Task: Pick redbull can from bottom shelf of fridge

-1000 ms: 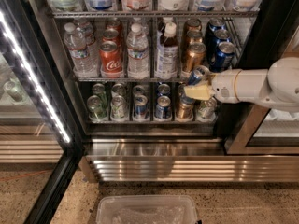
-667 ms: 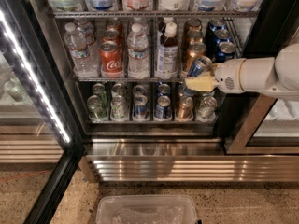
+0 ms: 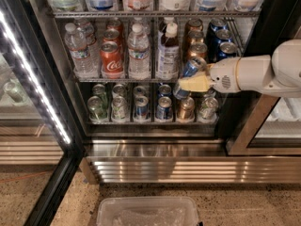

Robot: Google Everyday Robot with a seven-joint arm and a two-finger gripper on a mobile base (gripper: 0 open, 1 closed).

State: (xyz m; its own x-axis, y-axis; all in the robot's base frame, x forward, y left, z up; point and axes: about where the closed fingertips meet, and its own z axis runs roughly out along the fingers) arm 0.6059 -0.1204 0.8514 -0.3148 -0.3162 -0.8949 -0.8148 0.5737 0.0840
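Camera view: looking into the open fridge [image 3: 275, 13] from the front, slightly from above.
Gripper: gripper [image 3: 188, 83] sits at the right side of the fridge, in front of the edge between the middle rack and the bottom shelf [image 3: 146, 122].
Arm: white arm [image 3: 263, 72] comes in from the right edge and runs roughly level.
Fingers: pale yellow fingers [image 3: 197, 84] are clamped on the redbull can [image 3: 190, 68], across its mid-body.
Redbull can: blue and silver, in the gripper, off the wire. It's tilted, silver top up and to the right, bottom end down and to the left.
Can position: above the right part of the bottom shelf, over the gold can [image 3: 186, 108] and just beside the silver can [image 3: 207, 107].
Bottom shelf: front row left to right is two green-silver cans [image 3: 96, 108], two blue-silver cans [image 3: 163, 107], then the gold one and the silver one. More cans stand behind them.
Middle rack: water bottles [image 3: 138, 51], red cola can [image 3: 111, 59], brown bottle with white cap [image 3: 168, 51], dark-blue soda cans [image 3: 221, 36] at the right.
Light strip: white strip [image 3: 35, 79] runs diagonally down the left door frame.
Base: ribbed steel base [image 3: 160, 166] under the bottom shelf.
Floor: clear plastic bin [image 3: 148, 211] in front of the fridge, on the speckled surface.
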